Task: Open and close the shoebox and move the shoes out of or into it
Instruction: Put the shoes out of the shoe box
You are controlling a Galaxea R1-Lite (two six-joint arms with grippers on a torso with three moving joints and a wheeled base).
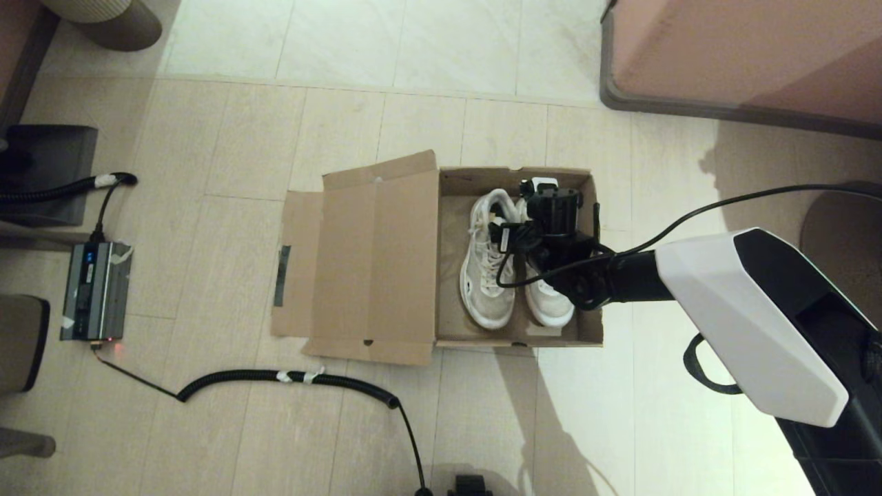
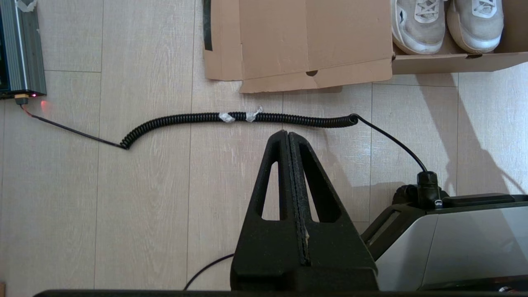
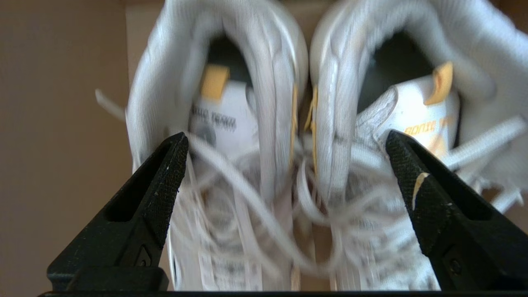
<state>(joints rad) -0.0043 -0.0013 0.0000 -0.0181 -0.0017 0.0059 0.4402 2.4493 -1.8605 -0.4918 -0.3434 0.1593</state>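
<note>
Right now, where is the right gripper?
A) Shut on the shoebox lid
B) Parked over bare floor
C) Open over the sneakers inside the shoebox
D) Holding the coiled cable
C: the right gripper has its fingers spread, straddling both sneakers, which sit side by side inside the open shoebox.

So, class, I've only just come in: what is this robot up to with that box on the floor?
The shoebox lies on the floor with its lid folded flat out to the robot's left. The pair of sneakers sits inside, side by side. The right gripper hangs open just above the shoes' collars, a finger over each shoe, gripping nothing. The left gripper is shut and parked above the floor near a coiled cable.
</note>
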